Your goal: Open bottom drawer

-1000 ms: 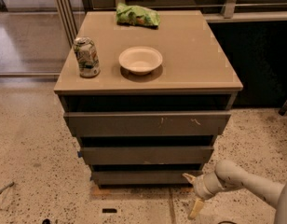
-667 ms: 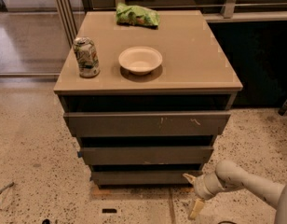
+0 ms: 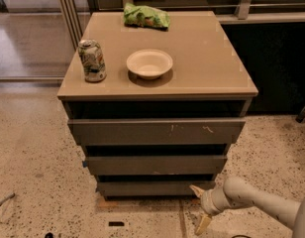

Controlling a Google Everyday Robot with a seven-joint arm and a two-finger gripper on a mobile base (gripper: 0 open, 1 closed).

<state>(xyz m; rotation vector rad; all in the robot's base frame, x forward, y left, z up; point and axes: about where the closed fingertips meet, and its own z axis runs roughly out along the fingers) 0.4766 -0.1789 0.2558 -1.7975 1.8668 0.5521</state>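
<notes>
I see the gripper low at right near the floor, fingers spread apart, nothing between them | upper fingertip just beside the right end of the bottom drawer, the lowest of three fronts | on the cabinet top: can, bowl, green bag

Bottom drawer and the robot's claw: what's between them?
Nothing: in the camera view, the open gripper hangs at the right end of the bottom drawer, one fingertip almost on it.
</notes>
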